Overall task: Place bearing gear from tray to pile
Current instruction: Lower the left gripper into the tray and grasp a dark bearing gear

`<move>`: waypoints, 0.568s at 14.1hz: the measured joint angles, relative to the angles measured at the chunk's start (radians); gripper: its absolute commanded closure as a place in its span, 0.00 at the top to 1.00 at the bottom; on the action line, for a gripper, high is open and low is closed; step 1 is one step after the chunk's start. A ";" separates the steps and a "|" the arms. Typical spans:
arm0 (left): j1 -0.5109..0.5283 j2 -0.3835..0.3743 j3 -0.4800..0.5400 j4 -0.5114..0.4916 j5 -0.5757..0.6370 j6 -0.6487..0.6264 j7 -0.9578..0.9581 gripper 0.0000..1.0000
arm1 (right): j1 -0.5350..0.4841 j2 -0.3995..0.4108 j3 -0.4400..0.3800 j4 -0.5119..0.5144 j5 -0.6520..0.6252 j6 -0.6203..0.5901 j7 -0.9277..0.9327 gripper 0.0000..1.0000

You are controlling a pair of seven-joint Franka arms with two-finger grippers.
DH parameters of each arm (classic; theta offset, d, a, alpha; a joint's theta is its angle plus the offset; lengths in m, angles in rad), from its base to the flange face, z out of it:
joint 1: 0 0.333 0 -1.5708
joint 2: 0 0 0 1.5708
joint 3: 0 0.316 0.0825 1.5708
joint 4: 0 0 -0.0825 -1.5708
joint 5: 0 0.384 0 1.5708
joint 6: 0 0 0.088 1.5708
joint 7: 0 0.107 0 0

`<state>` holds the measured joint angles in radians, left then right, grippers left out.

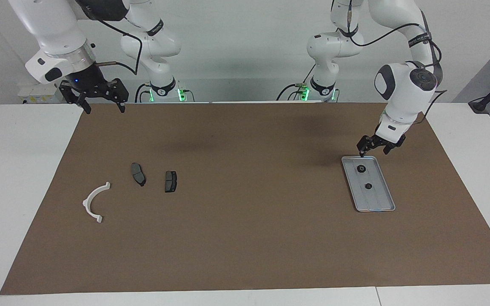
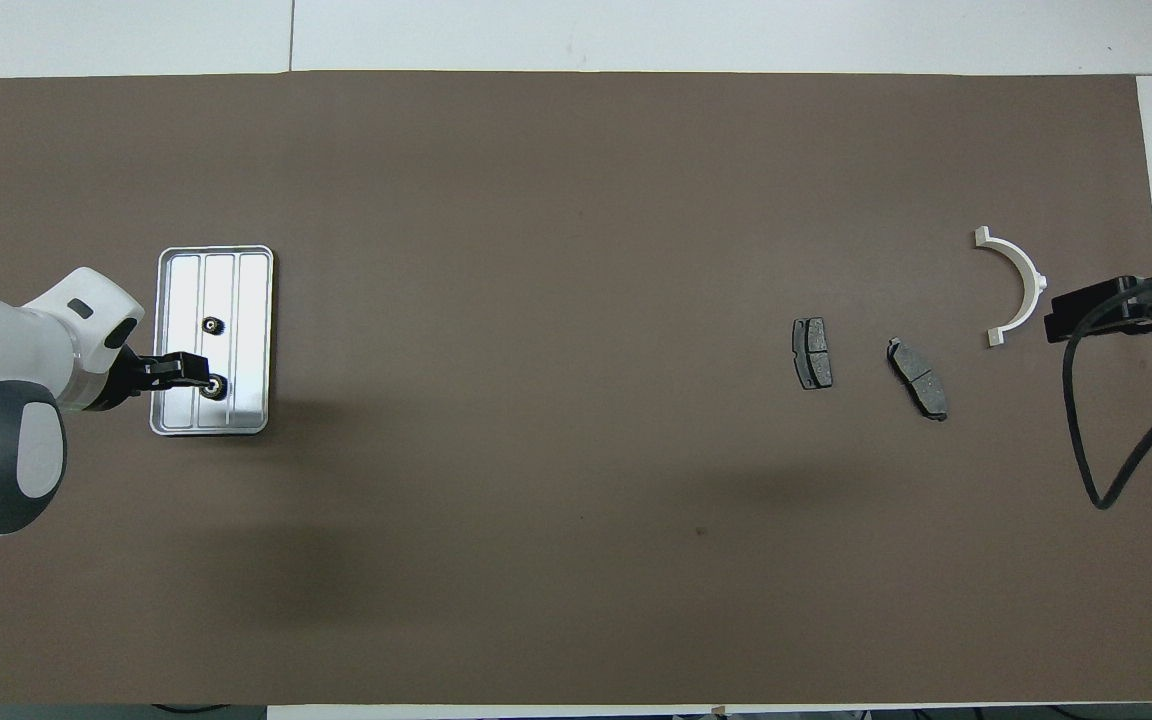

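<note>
Left claw [image 1: 374, 145] spread, hovering over tray [image 1: 381, 199] rim near closer bearing gear [image 1: 360, 168]. Best centred over gear before closing. Right claw [image 1: 102, 98] spread, waiting, raised above worktop edge.

Two gears [image 1: 360, 168] in tray [image 1: 381, 199], pile [image 1: 138, 174] well apart

The left hand [image 1: 374, 146] hangs low, its arm bent steeply down. The right hand [image 1: 98, 98] waits raised, fingers spread wide.
</note>
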<state>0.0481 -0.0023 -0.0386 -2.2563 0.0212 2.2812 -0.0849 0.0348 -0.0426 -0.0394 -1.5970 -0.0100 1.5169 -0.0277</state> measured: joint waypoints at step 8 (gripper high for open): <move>-0.001 0.139 -0.005 -0.004 0.000 0.136 -0.034 0.63 | 0.002 -0.004 0.005 0.000 0.000 0.000 0.000 1.00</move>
<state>0.0476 0.1368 -0.0431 -2.2603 0.0211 2.4175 -0.1185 0.0370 -0.0462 -0.0348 -1.5970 -0.0100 1.5169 -0.0277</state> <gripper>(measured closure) 0.396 0.000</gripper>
